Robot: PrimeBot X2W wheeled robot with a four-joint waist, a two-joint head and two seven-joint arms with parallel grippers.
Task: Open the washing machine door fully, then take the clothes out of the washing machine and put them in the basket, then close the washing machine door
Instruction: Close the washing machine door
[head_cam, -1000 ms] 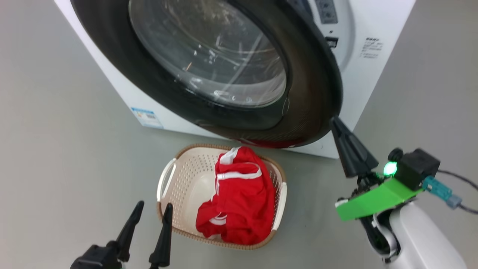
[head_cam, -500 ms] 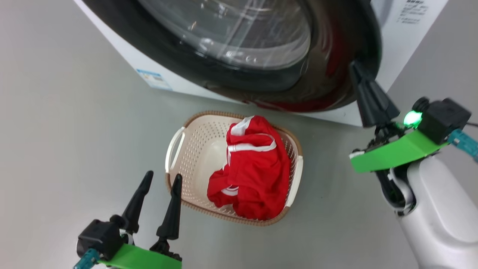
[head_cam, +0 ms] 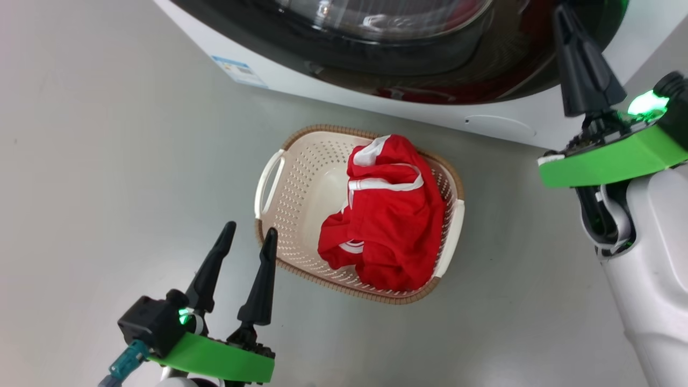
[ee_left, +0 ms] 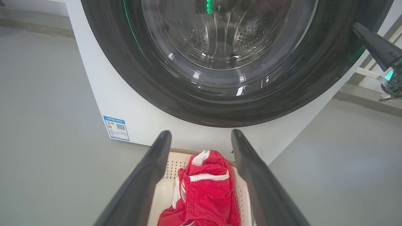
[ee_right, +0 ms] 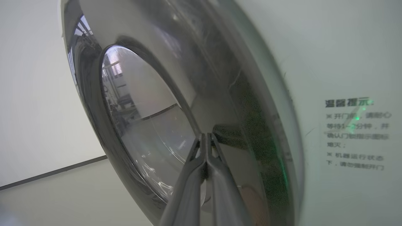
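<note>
Head view, looking down at a grey floor [head_cam: 107, 161]. The basket [head_cam: 322, 130] stands on the floor just in front of the washing machine [head_cam: 333, 88], close to it but not touching. The clothes [head_cam: 392, 215], red with white trim, lie bunched in the right half of the basket, and the perforated left half is bare. The washing machine door [head_cam: 430, 80] runs along the top edge, its glossy black rim reflecting some red. A small round flap [head_cam: 500, 124] sits low on the white front, below the rim.

The left gripper [head_cam: 251, 228] hovers at the lower left, its two dark fingers spread apart and holding nothing, the tips just beside the basket's near left rim. The right gripper [head_cam: 564, 21] reaches up at the upper right, fingers pressed together, tips over the right edge of the door rim.

Left wrist view: the spread fingers [ee_left: 144, 182] frame the clothes [ee_left: 204, 194] and the basket [ee_left: 176, 163] below. The door [ee_left: 314, 78] sits flat or nearly flat against the machine front. A blue sticker [ee_left: 116, 128] marks the lower left corner.

Right wrist view: the right gripper [ee_right: 205, 138] has its fingers together with nothing between them, tips at the door [ee_right: 238, 94] rim. Whether the door is latched cannot be told. Printed text [ee_right: 355, 131] shows on the white panel to the right.
</note>
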